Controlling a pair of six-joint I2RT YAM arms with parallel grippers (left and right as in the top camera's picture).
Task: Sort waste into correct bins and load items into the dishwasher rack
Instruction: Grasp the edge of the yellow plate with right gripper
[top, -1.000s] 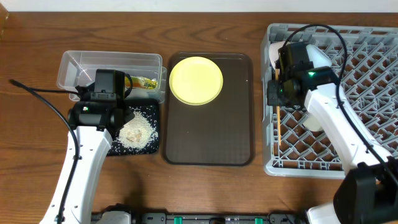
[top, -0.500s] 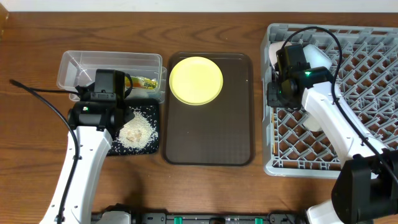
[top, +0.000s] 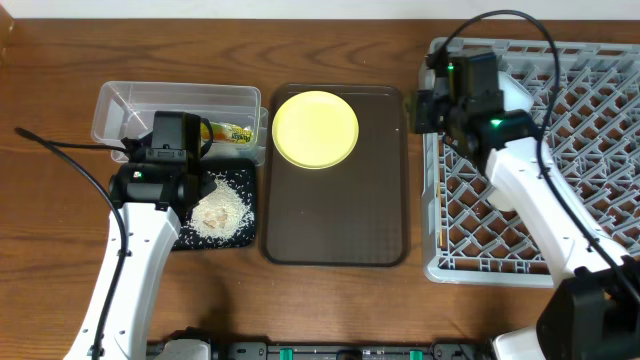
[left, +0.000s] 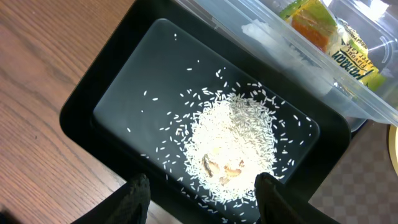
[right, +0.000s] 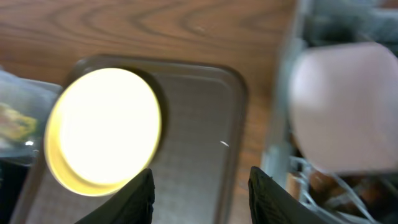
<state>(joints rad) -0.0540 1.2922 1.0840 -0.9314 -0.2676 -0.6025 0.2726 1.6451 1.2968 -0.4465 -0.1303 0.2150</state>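
The yellow plate lies at the far end of the dark brown serving tray; it also shows in the right wrist view. My right gripper is open and empty at the far left edge of the grey dishwasher rack, between rack and plate. A white bowl sits in the rack's far left corner. My left gripper is open and empty over the black tray, which holds the rice pile. The clear tub holds the yellow-green wrapper. The blue bowl, cup and chopsticks are not clearly seen.
The brown serving tray lies between the bins and the rack. Cables run from both arms, one across the wood at the left. The rack's left wall stands close to my right finger.
My right gripper has moved from above the rack's left part toward the far side and left, to the rack's far left edge. The left arm has not moved.
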